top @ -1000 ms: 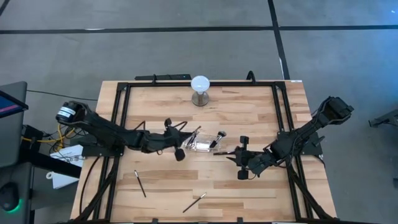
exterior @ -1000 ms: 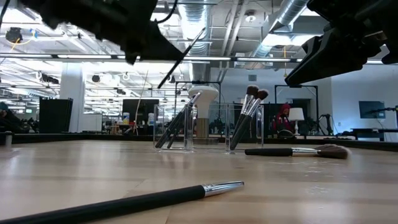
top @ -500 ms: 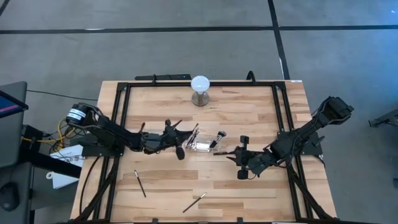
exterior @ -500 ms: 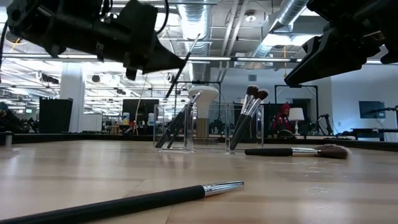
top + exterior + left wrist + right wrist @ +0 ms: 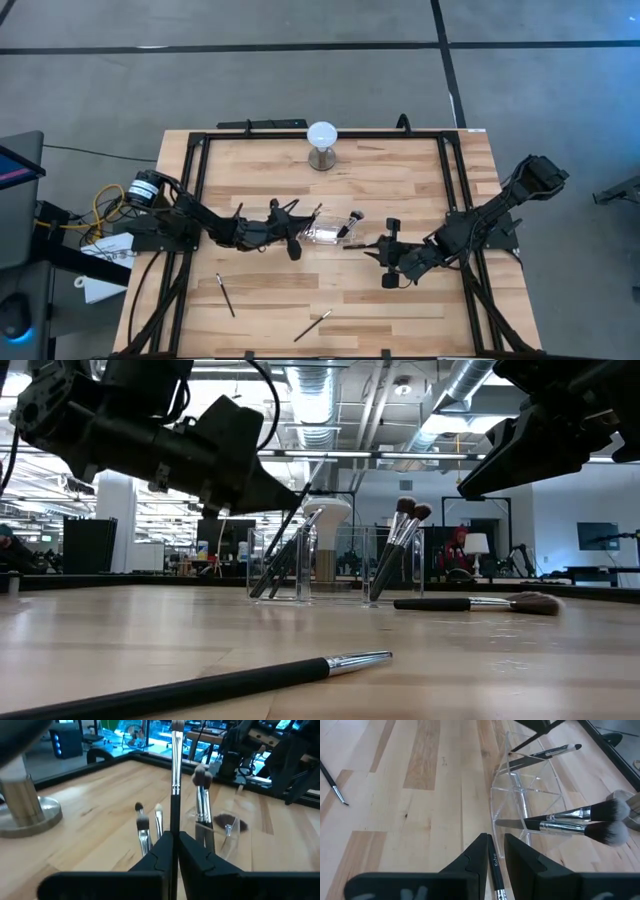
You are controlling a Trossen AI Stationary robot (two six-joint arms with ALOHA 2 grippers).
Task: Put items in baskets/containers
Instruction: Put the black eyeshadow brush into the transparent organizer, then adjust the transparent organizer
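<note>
Brushes lie loose at the near side of the table (image 5: 400,190): one slim brush (image 5: 313,325) near the front edge at about 6 o'clock from the clear holder (image 5: 325,231), another, the front-left brush (image 5: 226,295), at about 8 o'clock from it. In the low view the nearest brush (image 5: 200,687) lies flat across the foreground, dark handle and silver ferrule. Farther in, the right gripper (image 5: 388,262) hangs at roughly 4 o'clock from the holder, fingers nearly together but empty above a dark brush handle (image 5: 496,870), with a broad-headed brush (image 5: 475,603) lying flat on the wood just beside the holder. The left gripper (image 5: 291,238) sits at the holder's 9 o'clock end, clamped on a thin upright brush (image 5: 175,780) whose tip rises above the compartments. The holder itself stands mid-table with several brushes leaning inside, two fluffy heads (image 5: 410,510) sticking up. Beyond it, at 12 o'clock, stands a white globe (image 5: 322,134) on a metal base.
</note>
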